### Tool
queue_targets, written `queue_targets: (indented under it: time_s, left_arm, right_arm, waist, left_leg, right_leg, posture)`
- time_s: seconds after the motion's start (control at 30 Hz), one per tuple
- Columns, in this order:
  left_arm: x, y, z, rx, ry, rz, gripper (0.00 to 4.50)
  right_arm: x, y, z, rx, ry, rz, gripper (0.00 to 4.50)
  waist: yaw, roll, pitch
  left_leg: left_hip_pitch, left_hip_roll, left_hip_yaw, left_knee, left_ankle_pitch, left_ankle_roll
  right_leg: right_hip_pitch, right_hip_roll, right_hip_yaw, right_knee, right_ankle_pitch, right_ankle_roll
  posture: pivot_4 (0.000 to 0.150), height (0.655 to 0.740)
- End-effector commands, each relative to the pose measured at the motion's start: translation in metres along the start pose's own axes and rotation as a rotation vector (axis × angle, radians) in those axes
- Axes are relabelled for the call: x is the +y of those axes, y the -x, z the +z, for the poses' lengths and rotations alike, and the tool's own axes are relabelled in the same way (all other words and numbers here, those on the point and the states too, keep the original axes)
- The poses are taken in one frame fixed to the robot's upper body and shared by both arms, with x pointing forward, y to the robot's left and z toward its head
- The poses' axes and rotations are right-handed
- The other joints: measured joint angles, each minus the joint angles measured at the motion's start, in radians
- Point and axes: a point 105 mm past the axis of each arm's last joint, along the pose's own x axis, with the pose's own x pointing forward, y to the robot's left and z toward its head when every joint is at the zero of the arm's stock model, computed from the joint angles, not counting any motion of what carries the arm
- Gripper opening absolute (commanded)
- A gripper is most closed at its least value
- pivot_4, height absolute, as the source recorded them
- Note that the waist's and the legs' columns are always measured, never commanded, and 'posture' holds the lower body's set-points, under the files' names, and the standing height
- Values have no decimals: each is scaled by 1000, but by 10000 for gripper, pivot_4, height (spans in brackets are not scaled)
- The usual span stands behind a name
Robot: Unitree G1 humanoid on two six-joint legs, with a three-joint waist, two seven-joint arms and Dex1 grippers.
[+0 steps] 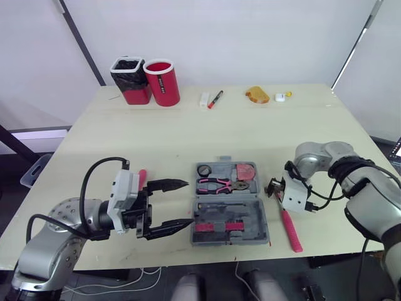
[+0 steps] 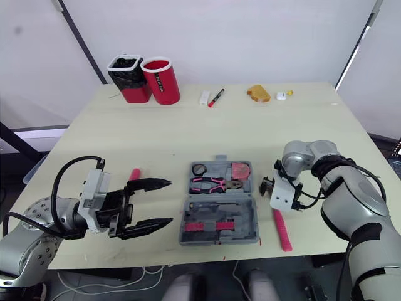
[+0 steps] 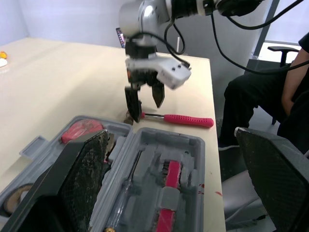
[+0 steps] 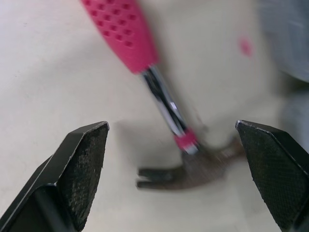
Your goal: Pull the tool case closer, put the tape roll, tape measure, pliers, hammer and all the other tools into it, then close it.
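The grey tool case (image 1: 262, 216) lies open near the table's front edge. It holds pink-handled pliers (image 1: 216, 184), a red tape measure (image 1: 245, 170) and a black tape roll (image 1: 204, 170). The hammer (image 1: 290, 226) with its pink handle lies on the table just right of the case. My right gripper (image 1: 276, 188) hangs open over the hammer head (image 4: 193, 169), one finger on each side and not touching it. My left gripper (image 1: 172, 205) stands open left of the case, holding nothing. A pink-handled tool (image 1: 142, 177) lies on the table behind it.
A red cup (image 1: 161, 81) and a black-lined bin (image 1: 130, 79) stand at the back left. A marker (image 1: 215, 99), a white block (image 1: 204, 99) and an orange object (image 1: 257, 95) lie along the back. A person (image 3: 270, 96) sits beyond the table's front edge.
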Motion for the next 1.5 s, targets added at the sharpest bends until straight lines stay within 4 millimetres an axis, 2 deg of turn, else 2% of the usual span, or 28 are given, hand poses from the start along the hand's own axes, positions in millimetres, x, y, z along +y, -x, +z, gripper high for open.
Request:
queue_targets:
  time_s: [0.03,0.1,0.2,0.47,0.7,0.9,0.97,1.2,1.27,1.37,1.5]
  left_arm:
    - [-2,1,9,-10,-39,-4,45000]
    - [-1,1,9,-9,-40,-2,45000]
    - [-2,0,10,-11,-40,0,45000]
    - [-3,-2,9,-18,-37,-11,45000]
    - [-3,-3,9,-19,-35,-17,45000]
    - [-3,-6,8,-25,-30,-25,45000]
    - [-3,-8,8,-28,-26,-35,45000]
    - [-1,-10,6,-27,-21,-56,45000]
    - [-1,-10,6,-26,-22,-59,45000]
    - [-1,-10,5,-27,-17,-69,45000]
    - [0,-11,5,-28,-17,-78,45000]
  right_arm:
    - [-4,2,-8,55,16,-7,44404]
    - [-7,0,-11,75,19,-16,44404]
    - [-11,-1,-12,86,24,-30,37367]
    - [-8,-5,-8,58,19,-26,619]
    - [19,14,-11,7,-119,31,619]
    - [48,40,-13,-88,-408,-41,619]
    - [57,47,-16,-105,-580,-111,619]
    - [60,64,-15,-181,-1055,-434,619]
    - [60,65,-11,-193,-1150,-480,619]
    - [56,64,-1,-260,-1434,-621,619]
    - [50,59,13,-337,-1796,-709,619]
  waist:
    - [0,0,0]
    - [-2,-1,0]
    - [-4,-2,-1]
    - [-7,-4,-2]
    - [-1,-1,0]
    - [4,0,1]
    - [3,0,1]
    - [0,1,2]
    - [2,1,2]
    - [7,1,2]
    - [6,1,2]
  left_leg:
    - [0,0,0,0,0,0]
    - [1,0,0,0,0,0]
    - [3,0,-1,0,-1,1]
    - [13,2,2,-1,-1,2]
    - [12,2,3,-1,-1,2]
    - [10,1,4,-1,-1,2]
    - [10,1,1,-1,-1,2]
    - [11,2,2,-1,-1,2]
    - [11,2,3,-1,-1,2]
    - [10,1,5,-1,-1,2]
    - [3,1,4,0,-1,2]
  right_leg:
    - [0,0,0,0,0,0]
    - [0,0,0,0,0,0]
    - [1,1,1,0,1,-2]
    - [6,3,5,4,0,-7]
    - [5,3,6,7,0,-7]
    - [5,2,5,5,2,-3]
    - [5,2,5,5,2,-3]
    - [4,4,6,7,1,-3]
    - [4,4,5,7,1,-3]
    - [4,3,5,6,1,-3]
    - [-1,4,4,6,1,-2]
  posture:
    - [1500,7400]
    - [1500,7400]
    - [1500,7400]
    - [1500,7400]
    - [1500,7400]
    - [1500,7400]
    - [1500,7400]
    - [1500,7400]
    - [1500,7400]
    - [1500,7400]
    - [1500,7400]
